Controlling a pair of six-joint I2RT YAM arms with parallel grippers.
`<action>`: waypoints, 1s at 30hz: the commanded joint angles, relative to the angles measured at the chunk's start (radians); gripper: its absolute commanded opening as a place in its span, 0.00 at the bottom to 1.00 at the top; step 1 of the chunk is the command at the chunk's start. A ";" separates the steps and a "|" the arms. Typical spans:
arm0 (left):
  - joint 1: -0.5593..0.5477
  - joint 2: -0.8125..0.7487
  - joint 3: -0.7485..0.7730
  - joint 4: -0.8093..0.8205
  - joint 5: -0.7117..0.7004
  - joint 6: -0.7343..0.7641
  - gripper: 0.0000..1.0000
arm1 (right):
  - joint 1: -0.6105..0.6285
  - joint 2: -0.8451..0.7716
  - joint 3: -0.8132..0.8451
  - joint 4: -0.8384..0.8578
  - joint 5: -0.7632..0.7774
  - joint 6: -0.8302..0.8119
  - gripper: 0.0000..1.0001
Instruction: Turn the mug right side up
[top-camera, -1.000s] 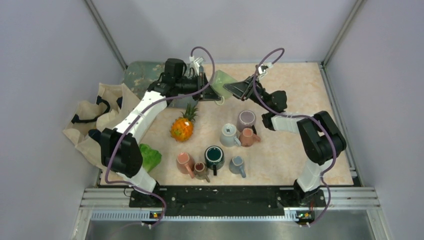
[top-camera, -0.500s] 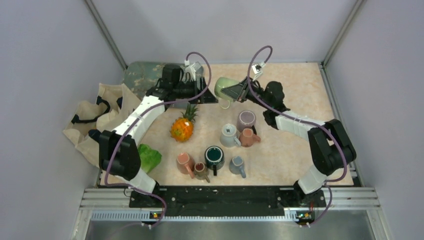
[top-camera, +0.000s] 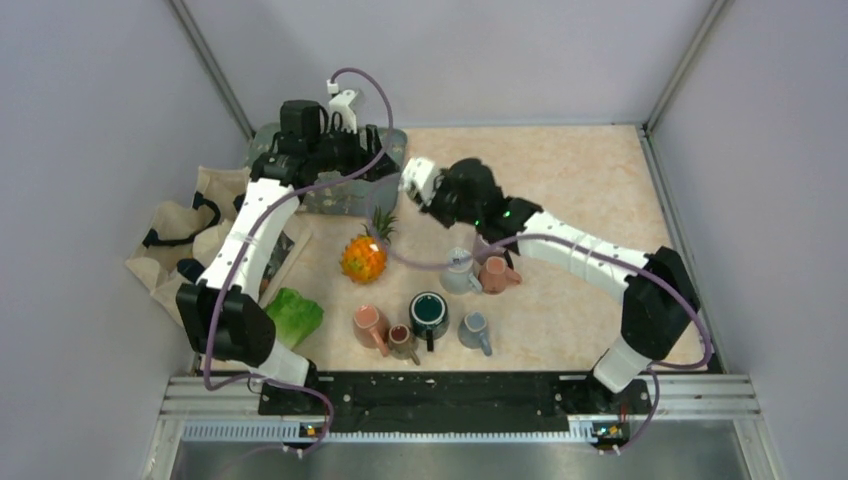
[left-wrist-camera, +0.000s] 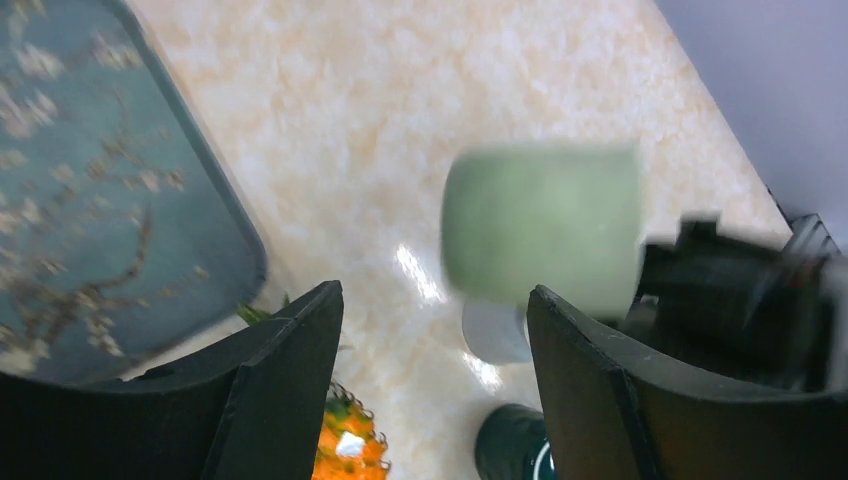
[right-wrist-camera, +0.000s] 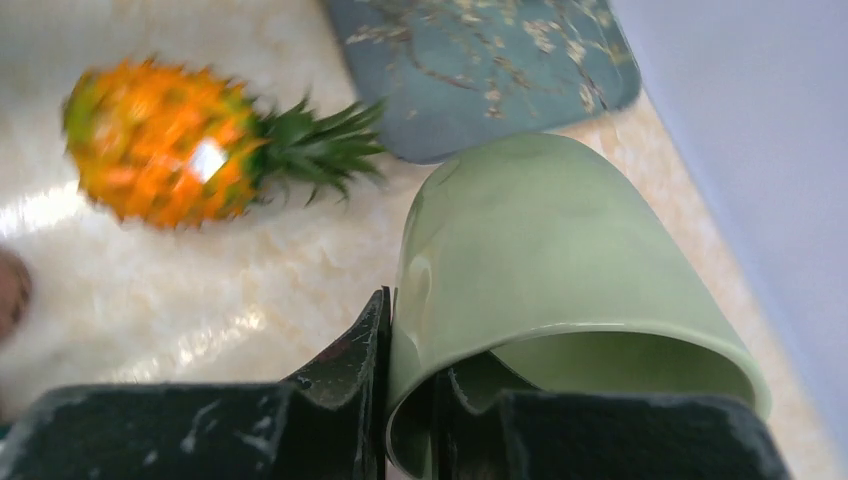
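Note:
The pale green mug (right-wrist-camera: 560, 260) hangs above the table, its open mouth turned toward the right wrist camera. My right gripper (right-wrist-camera: 412, 345) is shut on its rim, one finger outside the wall and one inside. From above, the right gripper (top-camera: 425, 190) reaches left near the pineapple's crown, and the wrist hides the mug. In the left wrist view the mug (left-wrist-camera: 540, 225) is blurred, beyond and apart from my fingers. My left gripper (left-wrist-camera: 435, 295) stands open with nothing in it, and from above the left gripper (top-camera: 385, 165) sits over the tray.
A pineapple (top-camera: 363, 256) lies left of centre, close under the held mug. A teal patterned tray (right-wrist-camera: 480, 70) sits at the back left. Several mugs (top-camera: 460, 270) cluster at the middle and front. A cloth tote (top-camera: 190, 240) and a green lettuce-like lump (top-camera: 295, 312) lie on the left.
The left gripper opened, let go of the green mug and drew back left over the tray. The right gripper shut on the mug's rim and swung it left toward the pineapple.

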 joint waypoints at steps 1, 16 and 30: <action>-0.002 -0.024 0.181 -0.095 -0.006 0.136 0.73 | 0.152 -0.003 -0.002 -0.018 0.220 -0.558 0.00; -0.217 -0.070 0.136 -0.240 -0.406 0.484 0.70 | 0.329 0.246 0.193 -0.050 0.652 -0.919 0.00; -0.285 -0.013 -0.049 -0.005 -0.584 0.553 0.69 | 0.345 0.263 0.259 -0.080 0.603 -0.849 0.00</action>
